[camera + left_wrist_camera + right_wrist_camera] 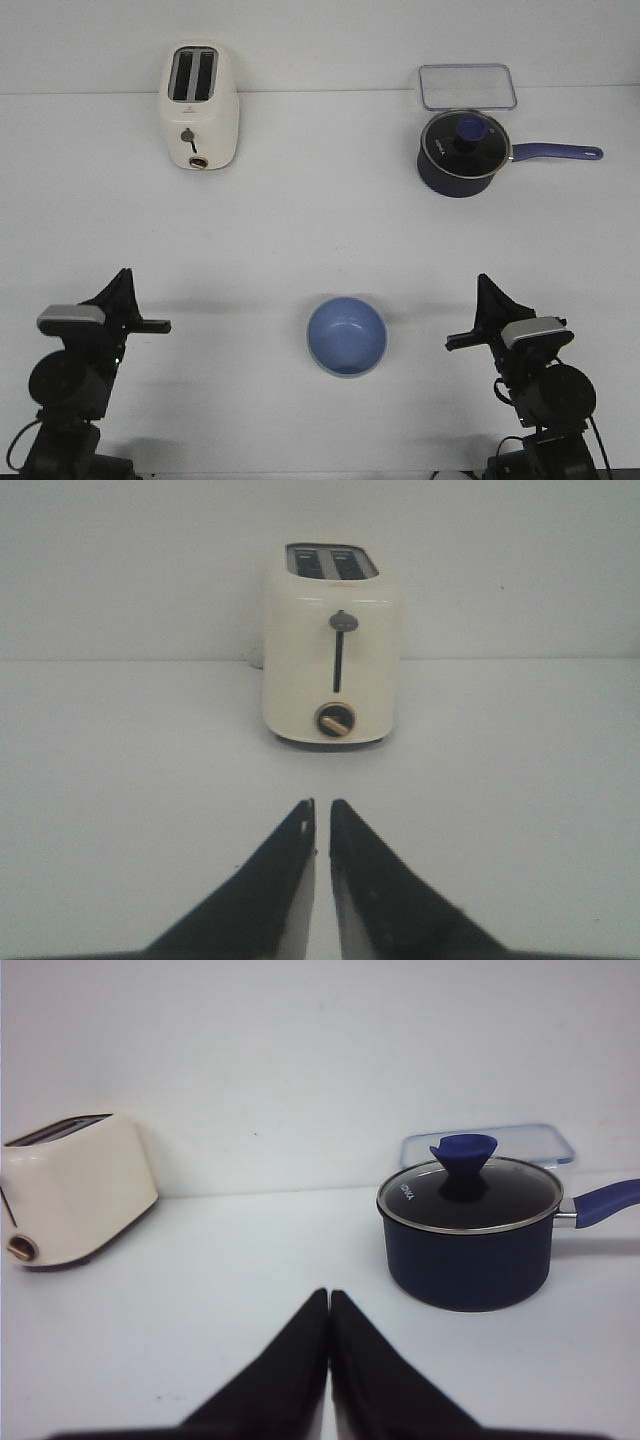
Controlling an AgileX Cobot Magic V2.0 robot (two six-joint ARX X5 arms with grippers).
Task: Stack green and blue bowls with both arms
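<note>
The periwinkle blue bowl (346,335) sits upright at the front middle of the white table. A thin pale mint-green rim (347,375) shows under its front edge, so the green bowl appears to lie beneath it. My left gripper (124,274) is at the front left, well apart from the bowls. It is empty, with its jaws together but for a thin slit (320,806). My right gripper (483,281) is at the front right, shut and empty (329,1294). Neither wrist view shows the bowls.
A cream toaster (200,108) stands at the back left and also shows in the left wrist view (332,645). A dark navy saucepan (462,152) with a glass lid stands at the back right, with a clear lidded box (467,86) behind it.
</note>
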